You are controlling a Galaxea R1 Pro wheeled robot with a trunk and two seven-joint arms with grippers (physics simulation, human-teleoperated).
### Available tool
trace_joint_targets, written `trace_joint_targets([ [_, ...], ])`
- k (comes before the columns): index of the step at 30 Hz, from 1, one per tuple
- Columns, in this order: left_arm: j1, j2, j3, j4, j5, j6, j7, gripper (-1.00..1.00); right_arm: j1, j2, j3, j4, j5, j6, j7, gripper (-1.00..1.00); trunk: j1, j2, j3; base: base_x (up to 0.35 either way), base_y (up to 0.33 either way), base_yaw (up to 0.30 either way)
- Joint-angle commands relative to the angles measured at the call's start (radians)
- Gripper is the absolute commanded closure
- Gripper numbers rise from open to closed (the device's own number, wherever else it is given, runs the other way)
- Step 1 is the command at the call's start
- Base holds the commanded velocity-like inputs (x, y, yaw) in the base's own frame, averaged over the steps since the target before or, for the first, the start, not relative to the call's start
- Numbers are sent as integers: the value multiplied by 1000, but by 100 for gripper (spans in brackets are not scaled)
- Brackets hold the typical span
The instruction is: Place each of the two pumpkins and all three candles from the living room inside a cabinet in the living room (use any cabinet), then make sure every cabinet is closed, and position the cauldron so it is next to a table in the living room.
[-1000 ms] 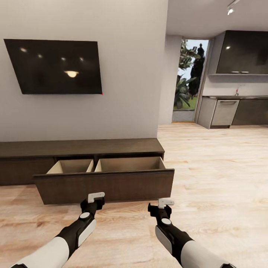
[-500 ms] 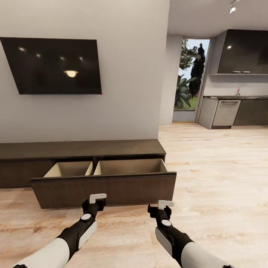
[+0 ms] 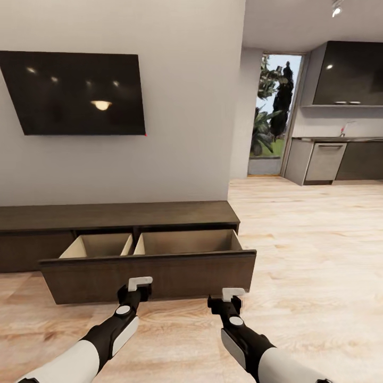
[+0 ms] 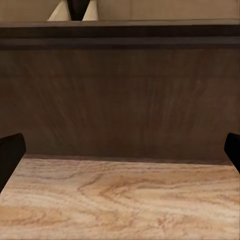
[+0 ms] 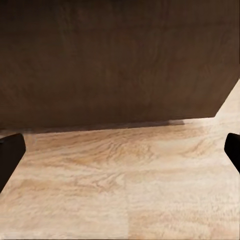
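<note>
The cabinet (image 3: 117, 215) is a long, low dark brown console against the wall under the TV. Its wide drawer (image 3: 149, 276) stands pulled out, with two beige-lined compartments whose floors are hidden behind the front panel. My left gripper (image 3: 139, 285) is open just short of that panel, low near the floor; in the left wrist view the drawer front (image 4: 120, 100) stands close ahead between its spread fingertips (image 4: 10, 155). My right gripper (image 3: 232, 296) is open too, by the panel's right end (image 5: 115, 60). The pumpkins, candles, cauldron and table are out of view.
A black TV (image 3: 80, 93) hangs on the wall above the cabinet. Light wood plank floor (image 3: 319, 250) runs to the right towards a kitchen with grey cabinets (image 3: 324, 162) and a glass door (image 3: 271, 114).
The whole picture has shifted: the camera has come a little closer to the cabinet, so the open drawer looks larger. Both grippers now sit nearer the drawer front, still open.
</note>
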Motion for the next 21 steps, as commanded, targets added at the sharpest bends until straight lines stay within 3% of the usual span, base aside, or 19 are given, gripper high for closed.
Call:
trace_joint_targets([
  [1,-1,1,-19,-1,10,-4,6,-100,-1,0,41,11,-13,-5,23,-100,0,0,-1,5,1,0],
  [3,-1,1,-46,-1,11,-4,6,-100,-1,-1,69,20,-19,-4,50,-100,0,0,-1,3,1,0],
  [7,-1,1,-75,-1,12,-4,7,-100,-1,-2,78,26,-25,-4,70,-100,0,0,-1,1,0,0],
  [21,0,1,-89,-1,14,-6,7,-100,-6,1,65,28,-29,-2,79,-100,0,0,-1,0,0,0],
])
